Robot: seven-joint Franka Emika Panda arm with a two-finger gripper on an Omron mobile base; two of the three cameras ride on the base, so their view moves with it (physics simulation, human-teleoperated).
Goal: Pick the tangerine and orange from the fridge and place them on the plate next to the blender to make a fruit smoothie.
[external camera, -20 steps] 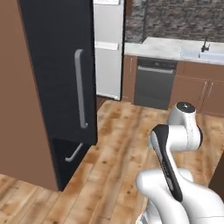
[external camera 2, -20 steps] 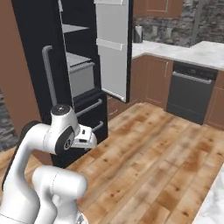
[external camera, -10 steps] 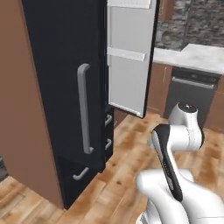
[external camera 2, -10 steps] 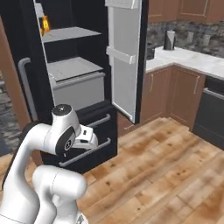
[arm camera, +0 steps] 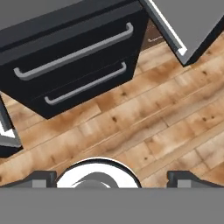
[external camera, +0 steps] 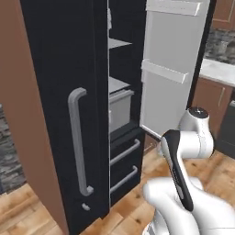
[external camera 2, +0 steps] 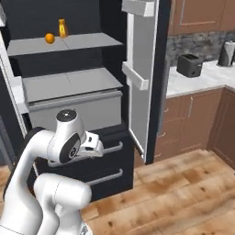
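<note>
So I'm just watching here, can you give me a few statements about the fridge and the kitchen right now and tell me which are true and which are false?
1. The fridge stands with a door open. True.
2. An orange fruit sits on an upper fridge shelf beside a yellow bottle. True.
3. The gripper holds a fruit. False: its finger tips are apart with nothing between them, over the wooden floor.
4. A toaster is inside the fridge. False: it stands on the counter.
</note>
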